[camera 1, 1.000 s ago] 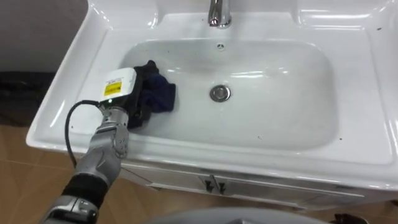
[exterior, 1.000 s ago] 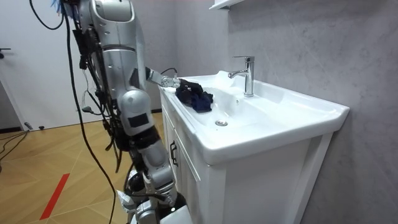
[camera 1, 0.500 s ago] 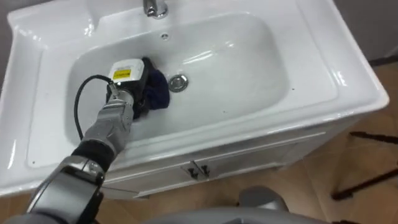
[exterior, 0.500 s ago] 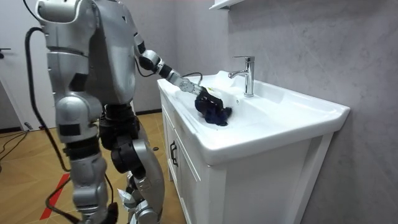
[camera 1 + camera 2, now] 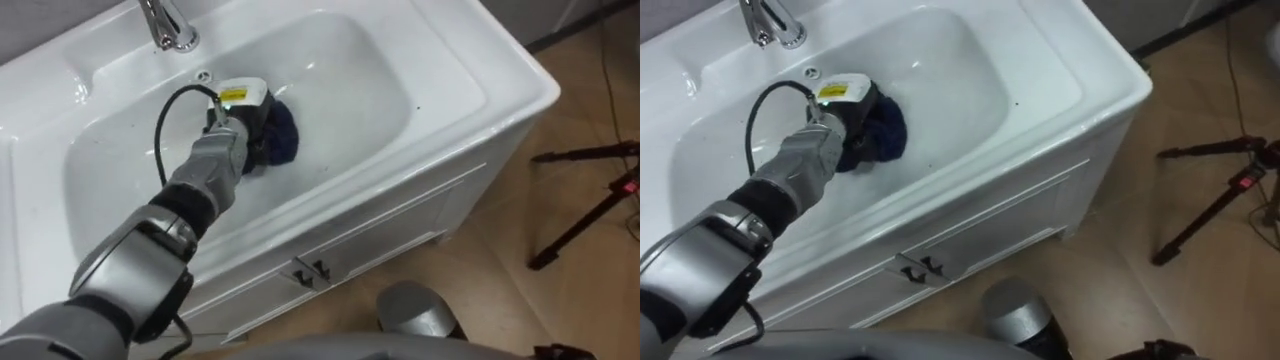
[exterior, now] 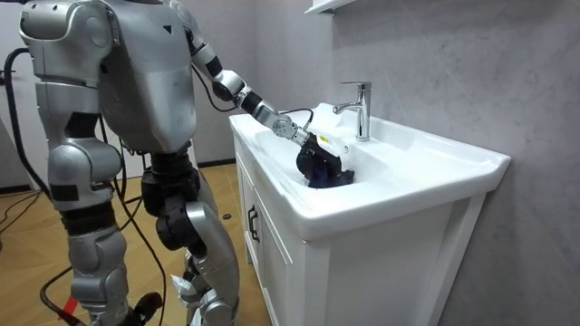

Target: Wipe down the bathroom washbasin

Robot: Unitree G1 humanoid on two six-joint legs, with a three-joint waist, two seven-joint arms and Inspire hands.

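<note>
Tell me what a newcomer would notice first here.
The robot's left hand, arm stretched out, rests on a dark blue cloth in the middle of the white basin. A chrome tap stands at the basin's back edge.

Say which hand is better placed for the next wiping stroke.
Left. The left hand is down inside the basin, on the dark blue cloth near the bowl's middle, so it can likely sweep either way.
</note>
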